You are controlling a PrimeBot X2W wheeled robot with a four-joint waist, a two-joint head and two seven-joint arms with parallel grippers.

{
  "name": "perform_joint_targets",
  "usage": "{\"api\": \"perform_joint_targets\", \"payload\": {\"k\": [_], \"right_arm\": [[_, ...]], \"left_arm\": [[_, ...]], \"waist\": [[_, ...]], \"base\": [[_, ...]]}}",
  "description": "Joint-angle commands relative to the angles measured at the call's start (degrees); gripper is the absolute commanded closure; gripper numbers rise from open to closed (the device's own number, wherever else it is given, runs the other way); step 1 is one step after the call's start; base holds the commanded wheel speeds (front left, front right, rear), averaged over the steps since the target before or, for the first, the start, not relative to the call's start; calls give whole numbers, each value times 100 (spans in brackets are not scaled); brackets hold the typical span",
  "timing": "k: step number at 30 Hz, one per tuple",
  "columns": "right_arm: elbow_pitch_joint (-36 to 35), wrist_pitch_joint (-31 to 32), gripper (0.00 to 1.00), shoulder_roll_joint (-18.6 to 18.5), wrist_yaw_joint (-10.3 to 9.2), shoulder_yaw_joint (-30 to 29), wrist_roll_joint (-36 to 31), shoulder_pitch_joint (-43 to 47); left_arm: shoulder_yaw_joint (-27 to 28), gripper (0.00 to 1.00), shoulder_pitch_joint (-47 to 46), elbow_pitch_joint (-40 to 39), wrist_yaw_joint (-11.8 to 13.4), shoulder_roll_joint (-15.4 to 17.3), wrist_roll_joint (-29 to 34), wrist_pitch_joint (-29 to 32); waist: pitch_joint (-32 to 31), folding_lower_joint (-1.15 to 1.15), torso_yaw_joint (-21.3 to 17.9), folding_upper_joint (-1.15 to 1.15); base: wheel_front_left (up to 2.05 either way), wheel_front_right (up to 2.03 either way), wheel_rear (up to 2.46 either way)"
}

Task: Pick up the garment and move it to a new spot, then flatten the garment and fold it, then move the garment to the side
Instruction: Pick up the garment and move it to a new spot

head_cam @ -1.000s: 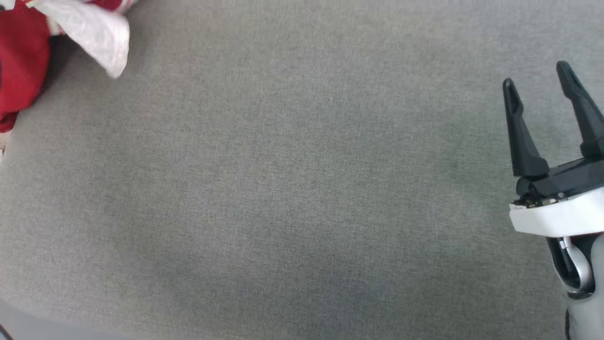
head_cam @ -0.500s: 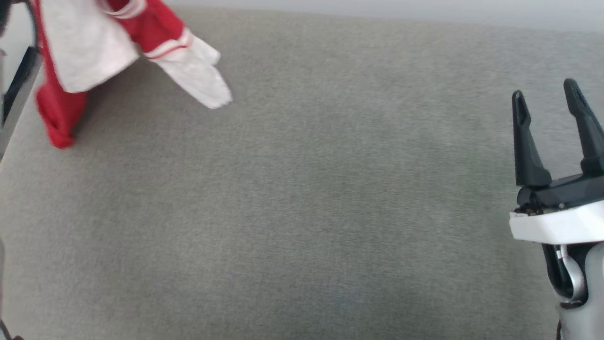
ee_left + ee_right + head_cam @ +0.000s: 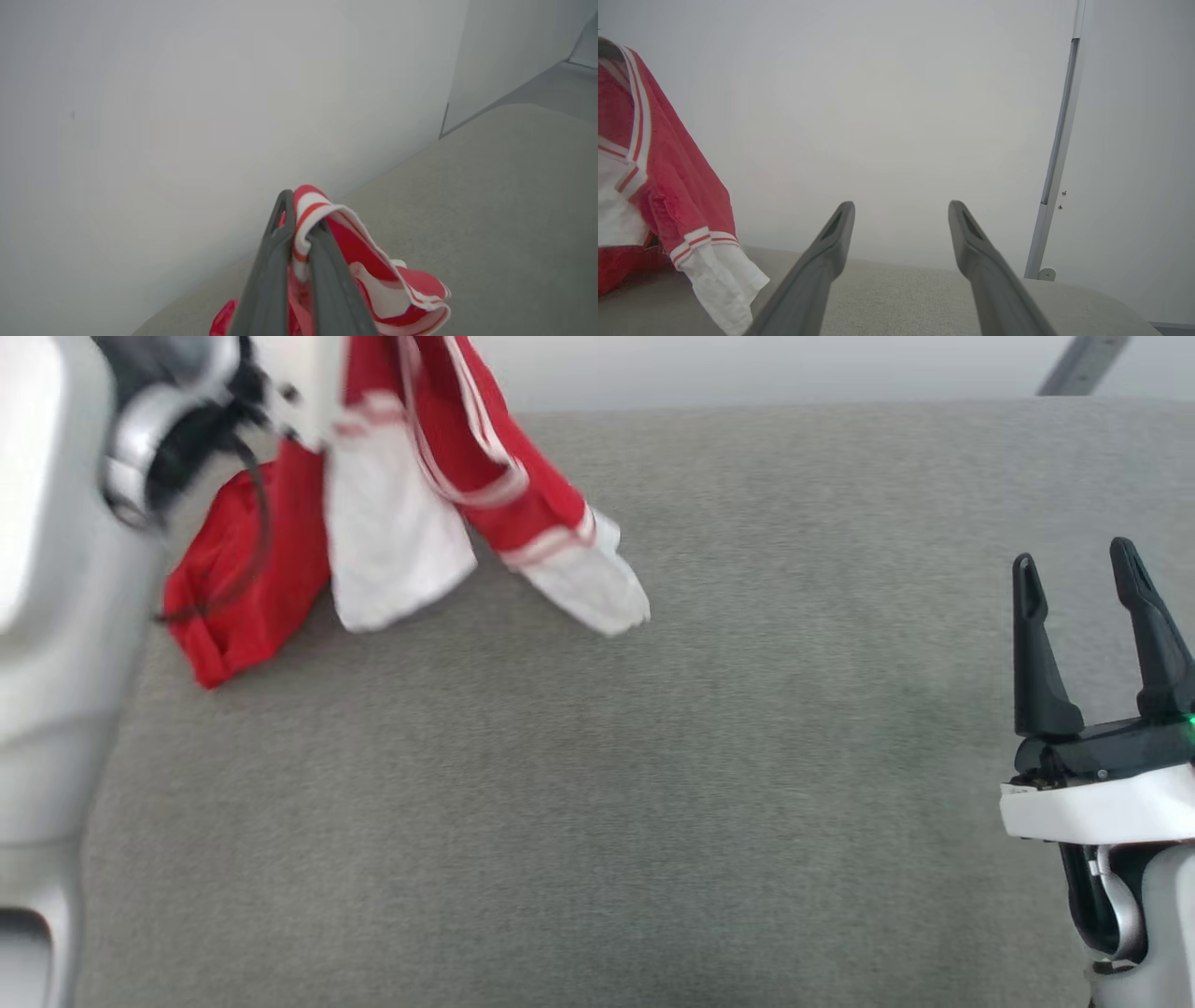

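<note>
The red garment with white panels and striped trim hangs from my left arm at the upper left of the head view, its lower ends trailing on the grey surface. My left gripper is shut on a fold of its striped trim; the rest of the garment droops below. At the right edge of the head view my right gripper stands open and holds nothing. From the right wrist, the garment hangs at far left, well apart from the open right gripper.
The work surface is a wide grey fabric-covered table. A pale wall rises behind its far edge. A thin grey post stands at the back right. My pale left forearm covers the left edge of the head view.
The head camera has shifted. The garment, held by my left gripper, has been carried rightward over the table. My left forearm has come into view. The right gripper stays open at the right.
</note>
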Motion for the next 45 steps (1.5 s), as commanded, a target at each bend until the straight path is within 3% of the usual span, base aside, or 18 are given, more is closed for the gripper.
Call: {"api": "perform_joint_targets", "payload": {"k": [1, 9, 17, 32, 33, 35, 36, 45], "right_arm": [[19, -54, 0, 41, 1, 19, 31, 68], [147, -129, 0, 186, 1, 88, 80, 80], [364, -213, 0, 279, 1, 187, 161, -30], [565, -248, 0, 361, 1, 278, 219, -300], [574, -248, 0, 354, 1, 292, 217, -311], [583, -248, 0, 340, 1, 307, 198, -331], [591, -248, 0, 329, 1, 304, 187, -317], [672, -250, 0, 193, 1, 299, 164, -60]], "left_arm": [[-37, 100, 139, -116, 59, -24, -91, 153], [-457, 100, 1200, -922, 495, -100, -545, 1428], [-822, 100, 2098, -875, 856, -150, -761, 2065], [-1391, 100, 2562, 316, 599, -475, -729, 1978], [-1394, 77, 2548, 383, 574, -502, -718, 1902], [-1351, 52, 2520, 446, 497, -542, -775, 1750], [-1286, 0, 2498, 443, 481, -560, -819, 1633], [-906, 0, 2670, -129, 388, -404, -980, 842]], "waist": [[-28, 0, -177, 0], [104, 0, -705, 0], [347, 0, -1014, 0], [599, 0, -1131, 0], [594, 0, -1123, 0], [554, 0, -1096, 0], [520, 0, -1077, 0], [51, 0, -810, 0]], "base": [[0, 0, 0], [0, 0, 0], [0, 0, 0], [0, 0, 0], [0, 0, 0], [0, 0, 0], [0, 0, 0], [0, 0, 0]]}}
